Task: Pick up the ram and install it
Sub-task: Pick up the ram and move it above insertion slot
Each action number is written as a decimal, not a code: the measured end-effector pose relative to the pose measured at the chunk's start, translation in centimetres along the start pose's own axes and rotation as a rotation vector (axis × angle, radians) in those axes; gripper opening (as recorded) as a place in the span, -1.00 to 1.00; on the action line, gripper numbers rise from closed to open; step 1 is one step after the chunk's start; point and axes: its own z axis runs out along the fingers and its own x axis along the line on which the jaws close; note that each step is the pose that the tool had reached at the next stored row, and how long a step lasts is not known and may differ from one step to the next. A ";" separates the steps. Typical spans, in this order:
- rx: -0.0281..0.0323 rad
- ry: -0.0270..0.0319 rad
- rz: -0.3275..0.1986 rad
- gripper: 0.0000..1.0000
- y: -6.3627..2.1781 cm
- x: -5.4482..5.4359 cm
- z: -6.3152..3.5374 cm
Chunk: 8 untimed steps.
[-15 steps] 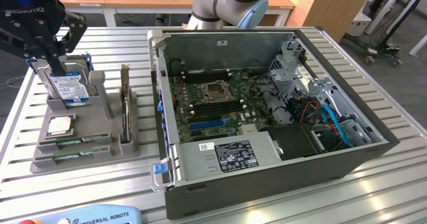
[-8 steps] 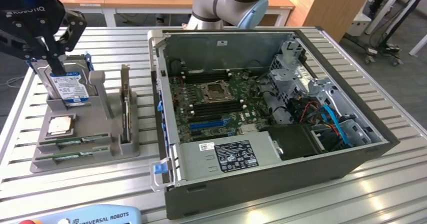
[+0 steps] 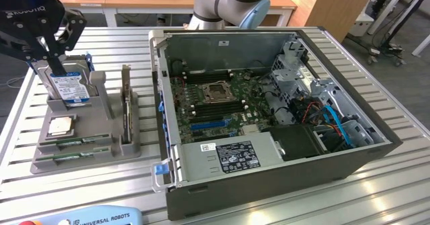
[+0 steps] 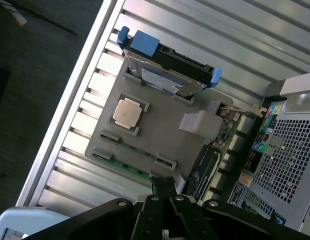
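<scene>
Two green ram sticks [image 3: 75,141] [image 3: 70,156] lie in slots at the near end of a grey holder [image 3: 100,149] on the exterior view's left. In the wrist view, one ram stick [image 4: 124,166] shows as a green strip along the holder's edge [image 4: 160,107], just ahead of my fingertips. My black gripper [image 3: 58,64] hangs above the holder's far end, over the hard drive, well clear of the ram. Its fingers [image 4: 164,186] are pressed together with nothing between them. The open computer case [image 3: 376,154] holds the motherboard [image 3: 250,115], with dark memory slots [image 3: 201,77] beside the processor socket.
The holder also carries a blue-labelled hard drive [image 3: 70,90], a silver processor chip [image 3: 60,126] and an upright card [image 3: 126,104]. The case's power supply [image 3: 228,157] sits at its near side. A teach pendant [image 3: 87,217] lies at the slatted table's [image 3: 20,94] front edge.
</scene>
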 end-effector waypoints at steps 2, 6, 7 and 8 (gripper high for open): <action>-0.0007 0.0012 -0.028 -0.80 0.01 0.0 0.01; -0.0021 0.0038 -0.087 -0.80 0.01 0.0 0.02; -0.0024 0.0044 -0.102 -0.80 0.01 0.0 0.02; -0.0028 0.0051 -0.117 -0.80 0.01 0.0 0.03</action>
